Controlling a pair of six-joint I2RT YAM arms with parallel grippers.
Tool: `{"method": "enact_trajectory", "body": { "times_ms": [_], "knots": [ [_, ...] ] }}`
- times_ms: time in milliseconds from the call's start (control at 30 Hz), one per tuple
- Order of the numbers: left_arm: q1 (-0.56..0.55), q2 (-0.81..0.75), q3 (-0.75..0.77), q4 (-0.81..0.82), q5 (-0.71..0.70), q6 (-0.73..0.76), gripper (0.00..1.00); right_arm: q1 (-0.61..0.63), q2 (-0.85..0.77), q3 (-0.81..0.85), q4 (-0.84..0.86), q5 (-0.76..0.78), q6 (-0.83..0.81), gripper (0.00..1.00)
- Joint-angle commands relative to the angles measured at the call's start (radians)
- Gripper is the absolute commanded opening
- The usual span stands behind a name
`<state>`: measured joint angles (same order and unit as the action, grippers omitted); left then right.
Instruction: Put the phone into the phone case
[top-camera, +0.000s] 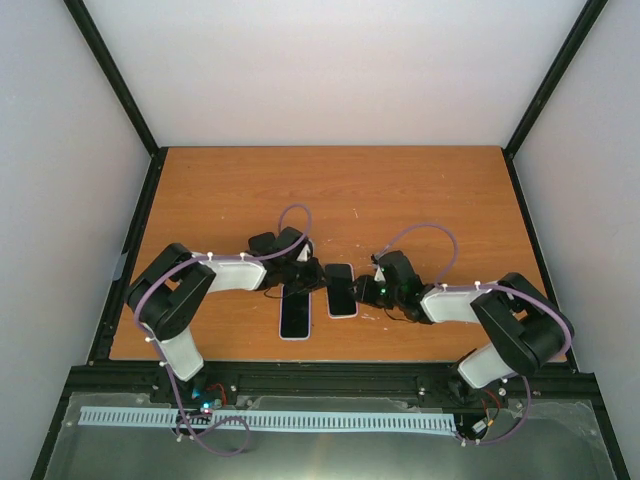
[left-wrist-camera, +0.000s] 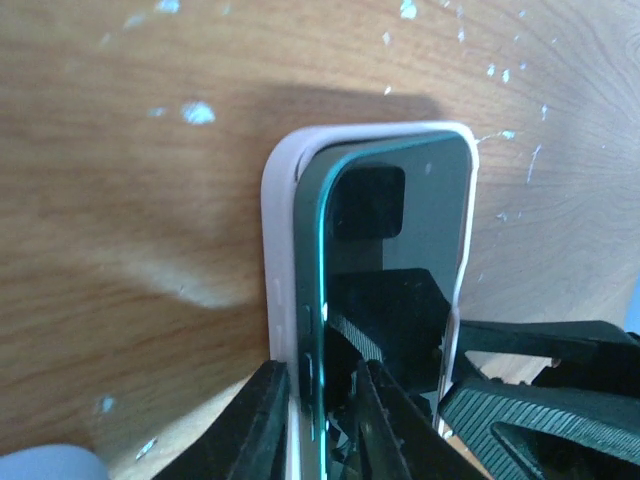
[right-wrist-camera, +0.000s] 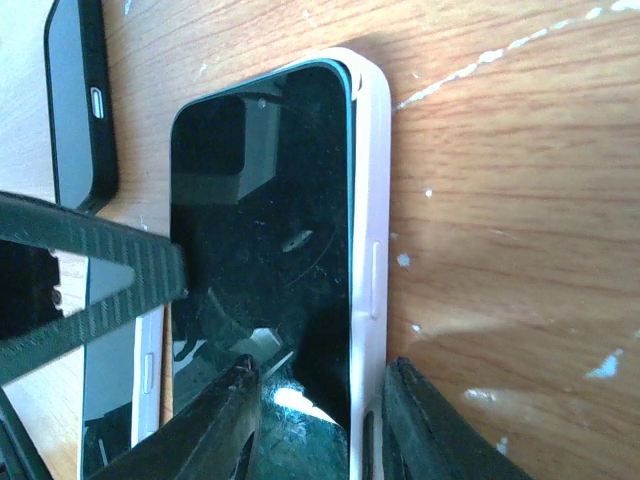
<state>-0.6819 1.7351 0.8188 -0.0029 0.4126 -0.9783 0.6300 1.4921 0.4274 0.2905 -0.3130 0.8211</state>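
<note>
The phone (top-camera: 341, 290) lies screen up in a white phone case (left-wrist-camera: 278, 250) at the table's middle. In the left wrist view the phone's (left-wrist-camera: 400, 230) left edge stands raised above the case wall. My left gripper (left-wrist-camera: 318, 375) is closed narrowly over that side, one finger outside the case wall and one on the glass; it also shows in the top view (top-camera: 312, 275). My right gripper (right-wrist-camera: 322, 372) is open and straddles the case's right wall (right-wrist-camera: 370, 250), one finger on the screen (right-wrist-camera: 260, 230) and one on the table; it also shows in the top view (top-camera: 360, 293).
A second phone in a pale lilac case (top-camera: 295, 315) lies just left of the first one. A phone in a black case (right-wrist-camera: 80, 110) shows at the upper left of the right wrist view. The wooden table (top-camera: 420, 200) has black frame posts at its corners.
</note>
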Motion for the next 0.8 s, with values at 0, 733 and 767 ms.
{"method": "enact_trajectory", "body": {
  "times_ms": [0,733,767],
  "knots": [
    [-0.007,0.011,-0.029,0.066,0.055,-0.020,0.19,0.007,0.045,0.019,0.033,-0.023,0.017,0.34],
    [-0.007,-0.023,-0.087,0.104,0.068,-0.044,0.22,-0.021,0.016,-0.048,0.387,-0.274,0.256,0.34],
    [-0.007,-0.026,-0.091,0.105,0.066,-0.045,0.23,-0.020,0.014,-0.051,0.400,-0.280,0.263,0.34]
  ]
}}
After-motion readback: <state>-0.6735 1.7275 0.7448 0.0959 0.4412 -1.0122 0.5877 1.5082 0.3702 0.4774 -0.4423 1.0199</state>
